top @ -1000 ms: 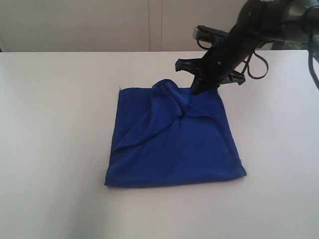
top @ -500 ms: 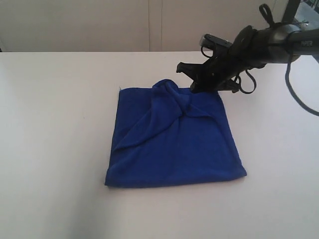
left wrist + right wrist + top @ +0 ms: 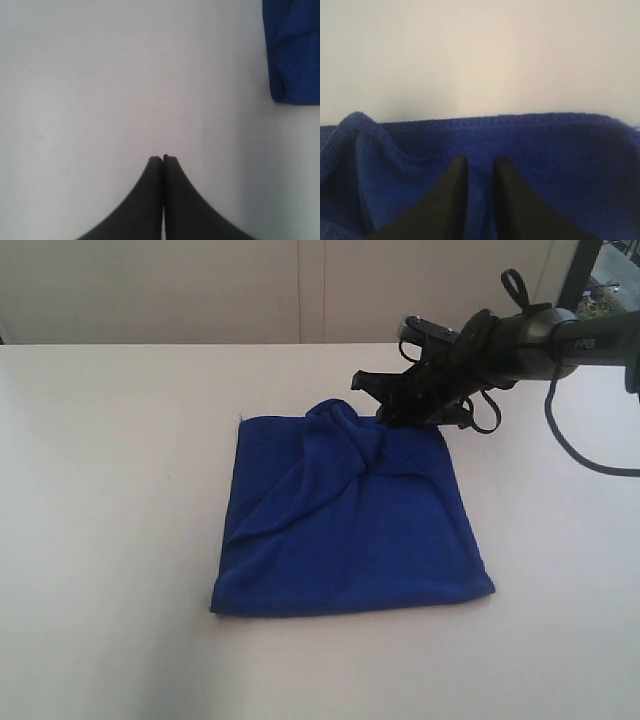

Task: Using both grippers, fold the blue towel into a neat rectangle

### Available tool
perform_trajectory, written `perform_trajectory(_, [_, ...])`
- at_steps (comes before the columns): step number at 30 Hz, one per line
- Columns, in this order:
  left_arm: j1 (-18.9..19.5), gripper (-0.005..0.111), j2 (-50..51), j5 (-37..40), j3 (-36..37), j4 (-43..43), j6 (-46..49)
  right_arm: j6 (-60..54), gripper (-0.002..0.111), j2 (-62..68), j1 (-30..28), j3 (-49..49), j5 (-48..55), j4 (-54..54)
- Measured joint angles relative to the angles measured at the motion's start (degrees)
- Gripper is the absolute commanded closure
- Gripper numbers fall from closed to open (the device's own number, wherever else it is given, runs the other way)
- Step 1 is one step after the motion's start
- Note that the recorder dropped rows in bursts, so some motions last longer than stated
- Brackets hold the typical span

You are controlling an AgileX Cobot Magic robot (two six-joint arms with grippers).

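The blue towel (image 3: 350, 520) lies folded in a rough square on the white table (image 3: 100, 490), with a raised bunched ridge near its far edge. My right gripper (image 3: 388, 422) rests at that far edge, just right of the bunch. In the right wrist view its fingers (image 3: 480, 161) stand slightly apart over the towel (image 3: 560, 150), with blue cloth showing in the gap. My left gripper (image 3: 163, 158) is shut and empty over bare table, a towel corner (image 3: 292, 50) off to one side. The left arm does not show in the exterior view.
The right arm (image 3: 520, 340) and its looping black cables (image 3: 580, 450) reach in from the far right corner. A pale wall (image 3: 300, 290) runs behind the table's far edge.
The right arm has dropped from a steep angle to a flatter one, its gripper staying at the towel's far edge. The right jaws have parted. The towel has not shifted.
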Motion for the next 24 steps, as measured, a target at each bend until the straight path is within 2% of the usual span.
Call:
perform_trajectory(22, [0.0, 0.107, 0.0, 0.0, 0.0, 0.0, 0.0, 0.0, 0.089, 1.24, 0.0, -0.27, 0.83, 0.18])
perform_trajectory(24, [0.0, 0.107, 0.0, 0.0, 0.0, 0.0, 0.0, 0.0, 0.092, 1.24, 0.0, -0.27, 0.91, 0.18])
